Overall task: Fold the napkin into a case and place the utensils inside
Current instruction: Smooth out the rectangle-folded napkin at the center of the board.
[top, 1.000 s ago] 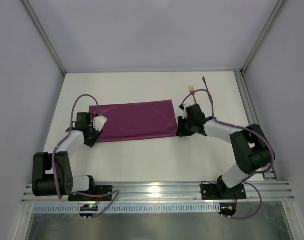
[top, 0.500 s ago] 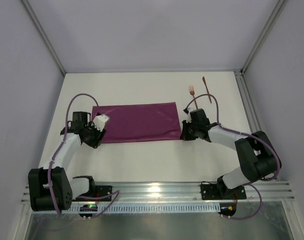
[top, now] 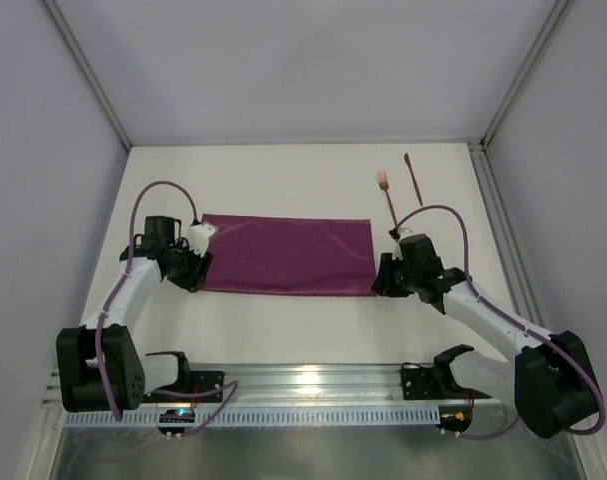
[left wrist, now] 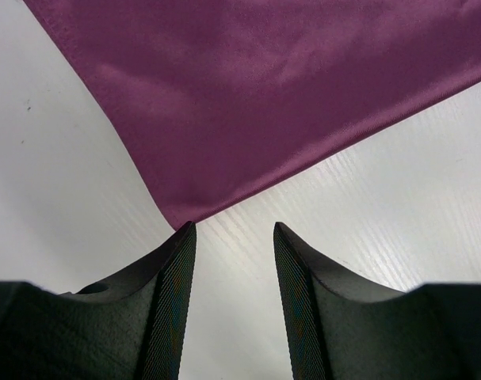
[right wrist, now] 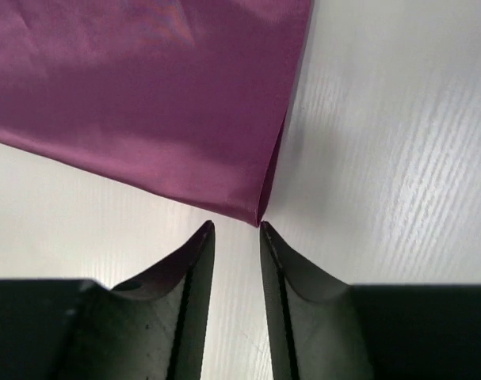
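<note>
Left tool (left wrist: 228, 229): jaws apart with nothing between them, low over the counter (top: 283, 180), fingertips just short of the near-left corner of the napkin (left wrist: 264, 95).
Cloth: the napkin lies flat between the two tools as a wide oblong. It looks doubled over once, since a layered edge shows at its right end in the right wrist view.
Right tool (right wrist: 236, 227): jaws a narrow way apart, gripping nothing. The near-right corner points at the gap just ahead of the fingertips; whether it touches them I cannot tell.
Fork (top: 387, 195): on the counter just beyond the napkin's far-right corner, clear of the cloth.
Knife (top: 414, 180): just right of the fork, also untouched.
Done: by the look of it, only a first fold.
Left to do: the remaining folds that make the case, then both utensils go inside. I judge the task under halfway.
</note>
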Motion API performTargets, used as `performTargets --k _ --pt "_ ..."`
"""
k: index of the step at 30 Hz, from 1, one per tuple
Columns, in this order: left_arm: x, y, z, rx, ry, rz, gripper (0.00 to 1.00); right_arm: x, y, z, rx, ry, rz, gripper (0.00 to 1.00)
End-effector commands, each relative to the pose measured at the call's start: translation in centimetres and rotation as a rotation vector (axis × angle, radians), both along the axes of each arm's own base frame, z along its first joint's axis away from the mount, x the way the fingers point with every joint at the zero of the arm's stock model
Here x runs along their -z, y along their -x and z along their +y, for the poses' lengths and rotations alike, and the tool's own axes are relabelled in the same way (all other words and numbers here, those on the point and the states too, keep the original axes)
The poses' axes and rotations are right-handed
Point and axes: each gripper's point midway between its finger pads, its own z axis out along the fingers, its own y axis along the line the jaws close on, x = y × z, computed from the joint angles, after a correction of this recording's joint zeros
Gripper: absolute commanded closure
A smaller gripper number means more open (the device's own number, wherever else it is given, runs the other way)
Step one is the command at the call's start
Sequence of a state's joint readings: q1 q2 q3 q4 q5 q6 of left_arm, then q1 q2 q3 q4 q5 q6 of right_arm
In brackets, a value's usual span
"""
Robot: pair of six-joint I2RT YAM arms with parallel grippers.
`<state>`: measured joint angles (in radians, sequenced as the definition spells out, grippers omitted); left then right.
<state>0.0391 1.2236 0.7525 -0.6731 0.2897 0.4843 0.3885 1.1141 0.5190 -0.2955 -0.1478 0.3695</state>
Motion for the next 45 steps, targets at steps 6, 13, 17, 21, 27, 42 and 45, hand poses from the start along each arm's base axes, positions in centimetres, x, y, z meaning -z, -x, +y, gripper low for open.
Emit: performTargets --k 6,13,17,21,27,42,45 --pt "0.6 -2.2 1.6 -0.099 -0.067 -0.037 0.55 -5.9 -2.9 -1.3 0.089 0.069 -0.115 0.61" --pt "2.0 -3.4 3.7 -0.181 -0.165 -0.043 0.65 -7.7 -4.2 10.3 -0.172 0.049 -0.201 0.85" --pt "3.0 -2.9 4.5 -0.179 -0.213 -0.013 0.67 -6.5 -3.4 18.3 -0.345 -0.083 -0.158 0.96" --pt "3.9 -2.5 4.7 -0.167 -0.229 0.018 0.67 -5.3 -2.8 23.8 -0.445 -0.156 -0.134 0.96" --pt "5.1 -1.8 4.7 -0.145 -0.238 0.059 0.66 -0.6 -2.6 25.4 -0.443 -0.184 -0.04 0.96" --pt "7.0 -1.0 5.9 -0.138 -0.305 0.088 0.68 4.1 -0.3 14.1 -0.204 -0.154 0.07 0.96" --pt "7.1 -1.1 5.9 -0.141 -0.306 0.088 0.68 5.2 0.5 11.0 -0.128 -0.144 0.103 0.96"
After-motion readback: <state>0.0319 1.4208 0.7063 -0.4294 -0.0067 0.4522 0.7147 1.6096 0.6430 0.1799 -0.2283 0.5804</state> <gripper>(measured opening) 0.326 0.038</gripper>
